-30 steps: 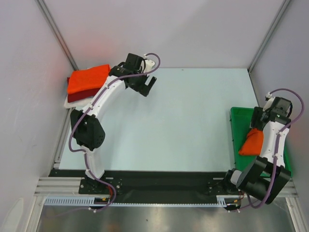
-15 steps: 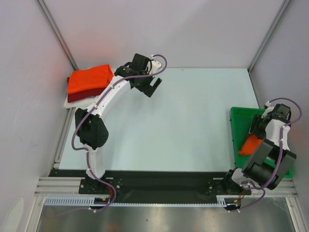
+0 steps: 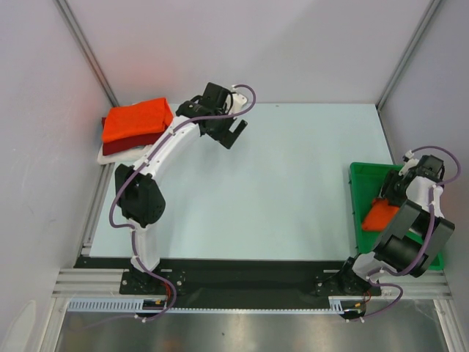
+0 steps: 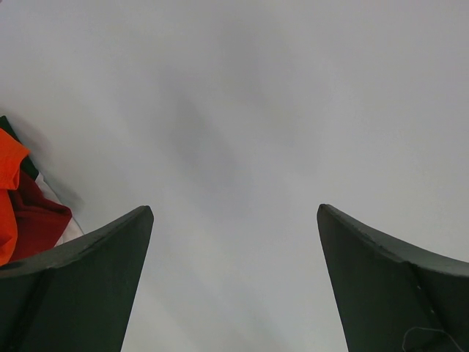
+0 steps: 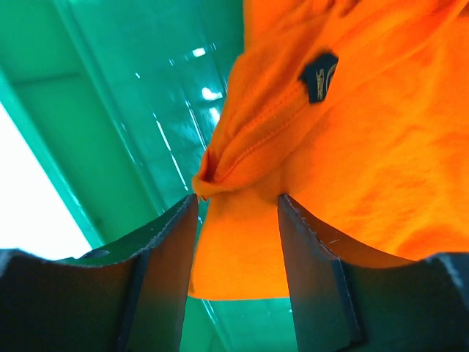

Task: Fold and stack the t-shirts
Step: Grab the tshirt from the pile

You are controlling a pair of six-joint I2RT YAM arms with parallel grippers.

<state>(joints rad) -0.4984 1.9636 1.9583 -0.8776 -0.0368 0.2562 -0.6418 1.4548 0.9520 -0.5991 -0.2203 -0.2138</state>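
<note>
Over on the right, the right gripper (image 5: 237, 198) was down inside the tray (image 3: 360, 178), pressed into the crumpled shirt (image 3: 379, 217). From its wrist camera, a bunched orange fold with a stitched hem sat between the two fingers (image 5: 165, 271), touching the inner face of each near the tips. A small dark label (image 5: 320, 75) showed on the cloth farther up. The jaws stood partly apart with that fold in the gap. Whether they were truly pinching it or only flanking it could not be told. Green tray floor and wall filled the left of that view, with a strip of pale table beyond. From above, the right arm (image 3: 410, 235) hid most of the shirt. Only an orange patch showed at the arm's left side, in the near half of the tray.

The left gripper (image 3: 233, 132) hung over the far left part of the table (image 3: 293, 176), its jaws spread wide and holding nothing. In its wrist view, the table surface showed between the fingers. Just to its left lay the stack (image 3: 132, 128), at the table's far left corner. It had an orange shirt (image 3: 134, 119) on top, a red shirt (image 3: 117, 147) under it and a white shirt (image 3: 108, 155) at the bottom, whose edge peeped out on the near side. The gripper was beside the stack, not touching it.
</note>
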